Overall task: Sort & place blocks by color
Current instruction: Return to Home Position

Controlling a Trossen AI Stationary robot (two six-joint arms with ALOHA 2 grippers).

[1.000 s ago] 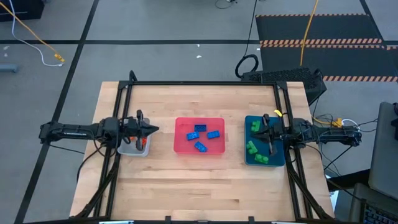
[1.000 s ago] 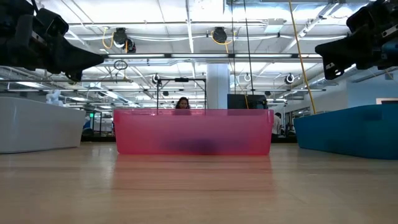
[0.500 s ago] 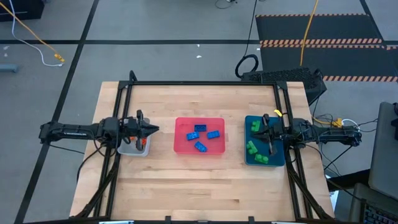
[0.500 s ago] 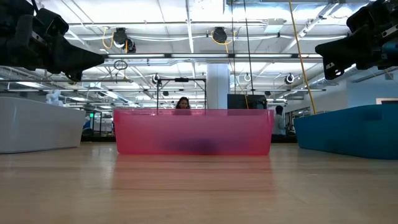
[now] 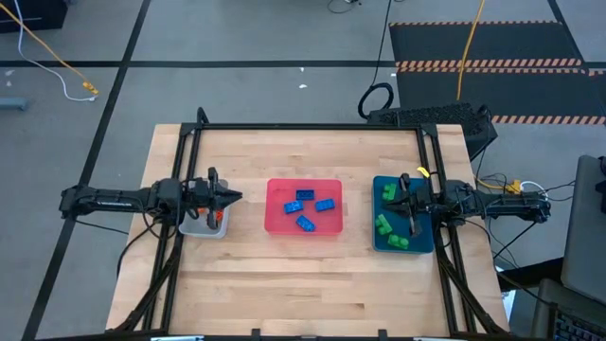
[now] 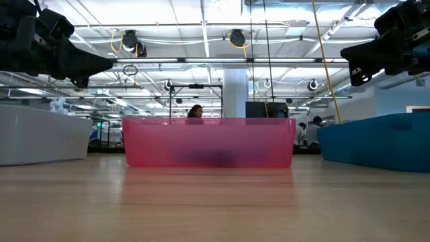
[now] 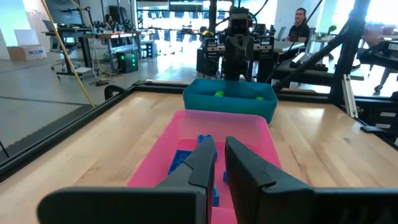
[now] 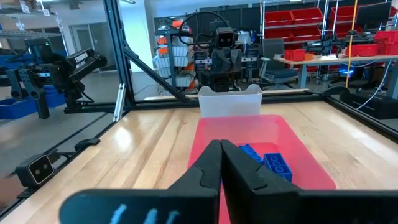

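Left gripper [image 7: 219, 140]: fingers a narrow slit apart, nothing held, hovering over the grey tray [image 5: 197, 231]. Right gripper [image 8: 221, 145]: fingers pressed together, empty, above the teal tray [image 5: 402, 250]. Blue blocks [image 5: 305, 206] lie loose in the pink tray [image 5: 303, 230], mid table [image 5: 284, 284], between both arms. Green blocks [image 5: 384, 225] lie in the teal tray. An orange block [image 5: 217, 218] shows partly in the grey tray, under the left gripper.

**A:** Where do the trays sit?

**B:** Three lie in a row on the table [image 5: 303, 284]. The left tray [image 5: 196, 230] is under the fingers of the left gripper [image 5: 235, 197]. The middle tray [image 5: 276, 224], holding four blocks [image 5: 304, 202], lies between both fingertip pairs. The right tray [image 5: 379, 245], holding other blocks [image 5: 383, 225], is beneath the fingers of the right gripper [image 5: 390, 203].
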